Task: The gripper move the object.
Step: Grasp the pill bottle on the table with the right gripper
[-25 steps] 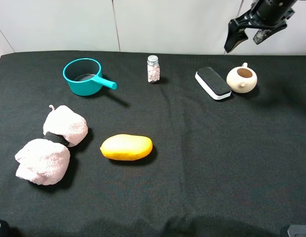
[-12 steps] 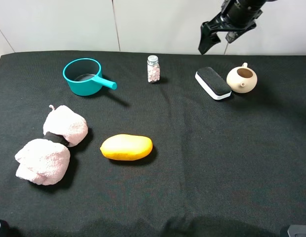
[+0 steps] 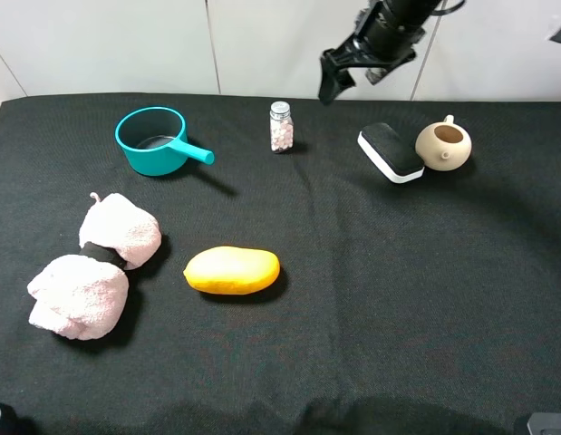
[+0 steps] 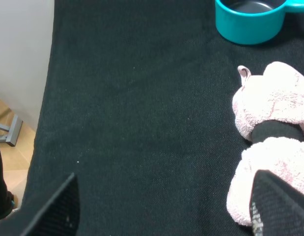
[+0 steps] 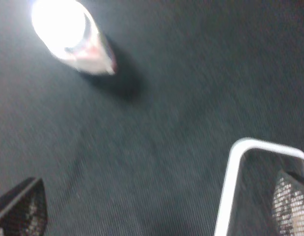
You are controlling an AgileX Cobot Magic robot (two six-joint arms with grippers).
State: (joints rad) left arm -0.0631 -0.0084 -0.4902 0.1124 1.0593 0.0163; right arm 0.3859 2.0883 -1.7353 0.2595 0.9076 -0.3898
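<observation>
Exterior high view: nearest, pink cloth bundles [image 3: 81, 294] and a yellow mango [image 3: 232, 270] lie on the black tabletop [image 3: 398, 299]. The left gripper [image 4: 166, 211] is out of this view, jaws wide. Farther back stand a teal scoop [image 3: 153, 139], the small bottle [image 3: 281, 126], an eraser [image 3: 391, 151] and a teapot [image 3: 443, 145]. Beyond the bottle hovers the right gripper [image 3: 351, 80], jaws wide.

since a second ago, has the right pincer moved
Yes. The right pincer has swung left, from above the teapot to past the eraser, near the small bottle.
</observation>
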